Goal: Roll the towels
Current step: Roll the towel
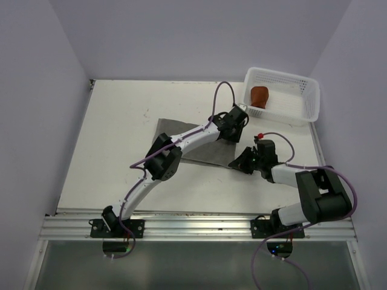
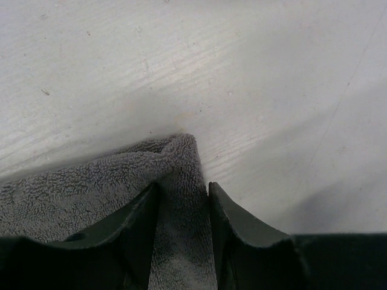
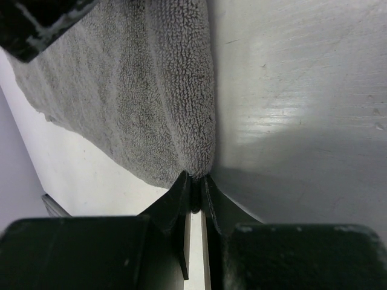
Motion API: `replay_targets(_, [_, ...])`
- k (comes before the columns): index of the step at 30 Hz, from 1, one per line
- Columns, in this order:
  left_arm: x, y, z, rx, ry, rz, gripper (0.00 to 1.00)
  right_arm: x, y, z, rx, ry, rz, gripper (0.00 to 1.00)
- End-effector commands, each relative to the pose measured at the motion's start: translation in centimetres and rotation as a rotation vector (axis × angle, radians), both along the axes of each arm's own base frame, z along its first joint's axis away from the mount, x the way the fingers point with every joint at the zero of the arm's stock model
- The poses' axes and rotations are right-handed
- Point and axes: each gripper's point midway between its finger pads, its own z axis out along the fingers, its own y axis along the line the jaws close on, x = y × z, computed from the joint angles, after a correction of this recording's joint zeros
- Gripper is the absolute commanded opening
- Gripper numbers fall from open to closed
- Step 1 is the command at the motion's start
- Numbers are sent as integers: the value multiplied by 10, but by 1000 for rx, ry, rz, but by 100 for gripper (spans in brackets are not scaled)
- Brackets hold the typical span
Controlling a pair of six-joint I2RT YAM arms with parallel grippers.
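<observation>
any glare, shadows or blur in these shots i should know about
Top external: even soft light, sharp throughout, no harsh shadows on the table. Left wrist: the grey towel shows crisp pile, the left tool is nearly black, and a soft shadow rings the towel corner. Right wrist: a bright sheen on the table right of the towel; the right tool is dark with little detail.

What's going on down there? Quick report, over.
Left gripper still closing, right gripper pinching grey towel edge. Towel flat, unrolled. Rust-brown item in basket. Nothing blocking.
</observation>
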Motion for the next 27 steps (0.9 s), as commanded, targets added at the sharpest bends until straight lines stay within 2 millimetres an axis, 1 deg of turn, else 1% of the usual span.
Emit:
replay_targets(1, [5, 1, -9, 16, -4, 39, 41, -6, 3, 1, -40, -18, 38, 9])
replay_targets(3, [3, 5, -18, 39, 7, 37, 37, -6, 3, 5, -57, -35, 48, 7])
replay_targets(4, [3, 6, -22, 50, 10, 39, 35, -9, 2, 5, -68, -25, 48, 6])
replay_targets(6, [1, 12, -27, 79, 16, 41, 30, -9, 0, 9, -85, -38, 56, 4])
replay_targets(7, [1, 15, -28, 92, 14, 46, 28, -14, -2, 6, -99, -13, 60, 3])
replay_targets(8, [1, 18, -27, 95, 15, 49, 22, -13, -5, 7, -119, -12, 54, 2])
replay_targets(9, [-2, 22, -33, 104, 27, 50, 19, -14, -7, 9, -133, -19, 62, 2])
replay_targets(10, [-2, 23, -28, 94, 28, 54, 15, -18, -8, 7, -141, -7, 70, 1])
replay_targets(11, [-2, 26, -28, 85, 35, 65, 12, -19, -8, 6, -142, -3, 74, 0])
replay_targets(12, [-4, 29, -33, 81, 52, 64, 11, -21, -8, 6, -140, -3, 80, 0])
replay_targets(13, [-4, 30, -29, 72, 53, 68, 10, -23, -7, 4, -137, 2, 88, 0])
replay_targets(15, [-6, 36, -32, 80, 65, 79, 8, -29, -2, 2, -116, 9, 117, 0])
replay_targets(17, [-8, 39, -30, 79, 71, 88, 6, -37, 3, -2, -120, 24, 151, 0])
replay_targets(18, [-12, 43, -35, 91, 84, 92, 6, -42, 4, -4, -130, 29, 173, 0])
replay_targets(19, [-13, 45, -31, 90, 84, 99, 4, -47, 10, -5, -132, 34, 205, 0])
replay_targets(20, [-15, 48, -32, 89, 86, 112, 3, -51, 13, -7, -134, 37, 228, 0])
replay_targets(21, [-21, 56, -40, 111, 100, 121, 2, -55, 16, -8, -131, 46, 245, 0])
replay_targets(22, [-22, 58, -33, 104, 96, 128, 2, -61, 19, -10, -132, 56, 266, 0])
replay_targets(23, [-24, 62, -34, 108, 99, 141, 1, -67, 19, -14, -132, 68, 276, 0])
replay_targets(24, [-30, 73, -42, 139, 109, 155, 0, -71, 21, -15, -123, 73, 294, 0])
replay_targets(25, [-32, 78, -37, 141, 104, 165, 0, -76, 21, -17, -125, 81, 309, 0])
replay_targets(26, [-34, 81, -36, 141, 103, 175, 0, -79, 21, -18, -129, 76, 321, 0])
replay_targets(27, [-42, 94, -45, 173, 124, 188, 0, -80, 21, -18, -128, 74, 328, 0])
